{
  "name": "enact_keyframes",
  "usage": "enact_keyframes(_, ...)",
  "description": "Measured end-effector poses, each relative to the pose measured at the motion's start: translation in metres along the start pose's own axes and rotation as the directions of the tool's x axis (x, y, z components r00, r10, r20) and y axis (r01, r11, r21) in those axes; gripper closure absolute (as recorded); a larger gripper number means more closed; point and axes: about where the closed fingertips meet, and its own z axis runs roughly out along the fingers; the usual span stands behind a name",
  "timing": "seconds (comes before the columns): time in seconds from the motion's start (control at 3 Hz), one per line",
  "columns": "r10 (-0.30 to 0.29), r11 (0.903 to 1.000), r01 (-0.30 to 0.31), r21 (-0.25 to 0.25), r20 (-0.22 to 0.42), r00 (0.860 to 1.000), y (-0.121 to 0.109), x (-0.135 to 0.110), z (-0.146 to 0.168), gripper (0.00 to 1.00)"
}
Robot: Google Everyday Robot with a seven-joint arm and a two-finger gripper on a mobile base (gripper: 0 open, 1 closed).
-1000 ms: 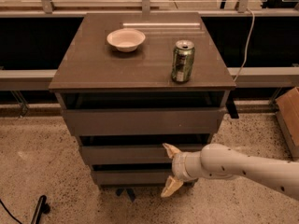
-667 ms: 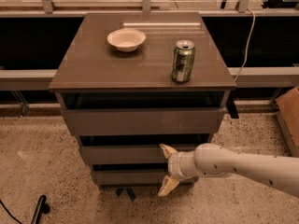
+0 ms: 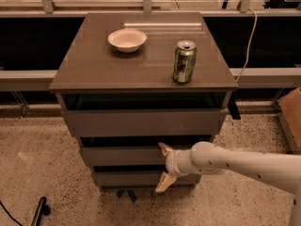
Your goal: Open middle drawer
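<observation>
The middle drawer [image 3: 121, 157] is a flat dark grey-brown front, second of three in a low cabinet [image 3: 117, 69]. It sits between the taller top drawer [image 3: 141, 122] and the bottom drawer [image 3: 124, 179]. My gripper [image 3: 163, 166] reaches in from the right on a white arm [image 3: 235, 166], at the right half of the middle drawer's front. It is open. The upper fingertip [image 3: 164, 149] is at the drawer's top edge and the lower fingertip [image 3: 162, 183] hangs in front of the bottom drawer. Whether the fingers touch the front cannot be told.
A white bowl [image 3: 127, 39] and a green can [image 3: 184, 61] stand on the cabinet top. A cardboard box [image 3: 291, 119] is at the right edge. A black object [image 3: 40, 211] lies on the speckled floor at the lower left. A rail runs behind the cabinet.
The gripper and arm have shifted slightly left along the middle drawer's front. The drawers have not visibly moved.
</observation>
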Motion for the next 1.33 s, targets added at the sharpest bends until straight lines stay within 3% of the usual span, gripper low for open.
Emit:
enact_keyframes(0.67, 0.031, 0.9995, -0.031, 0.008, 0.035, 0.999, -0.024, 0.004, 0.032, 0.03)
enact_keyframes(1.0, 0.068, 0.9977, -0.068, -0.002, 0.033, 0.997, -0.037, 0.008, 0.050, 0.16)
enact_keyframes(1.33, 0.069, 0.9975, -0.069, 0.012, 0.031, 0.997, -0.045, 0.009, 0.048, 0.15)
